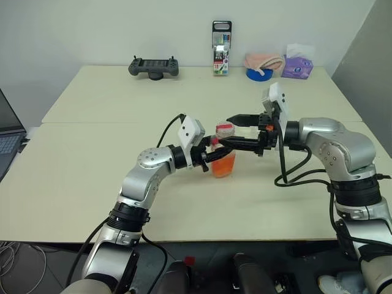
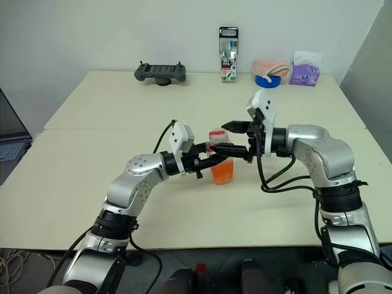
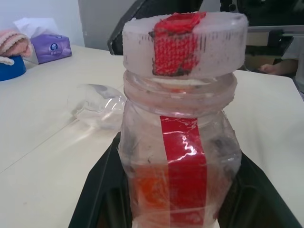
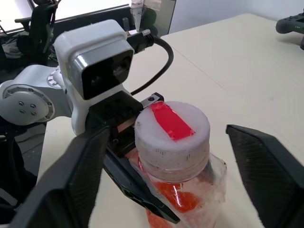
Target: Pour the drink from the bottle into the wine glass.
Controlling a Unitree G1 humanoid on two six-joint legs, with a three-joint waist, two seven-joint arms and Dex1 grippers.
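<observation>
Pale table (image 1: 92, 184) against a white wall. Near its middle, bottle (image 1: 223, 156) upright, clamped tight in the left gripper (image 1: 215, 154), orange drink (image 1: 223, 165) low inside. Right gripper (image 1: 236, 130) open, fingers straddling the cap (image 4: 172, 127) without touching. Best to centre on the cap, close squarely, then twist while holding the body firm. Left wrist view alone reveals the wine glass (image 3: 97, 107), apparently lying on the table behind the bottle.

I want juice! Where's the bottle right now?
The bottle is at the middle of the table, held in the left claw, with the right claw open around its cap.
</observation>
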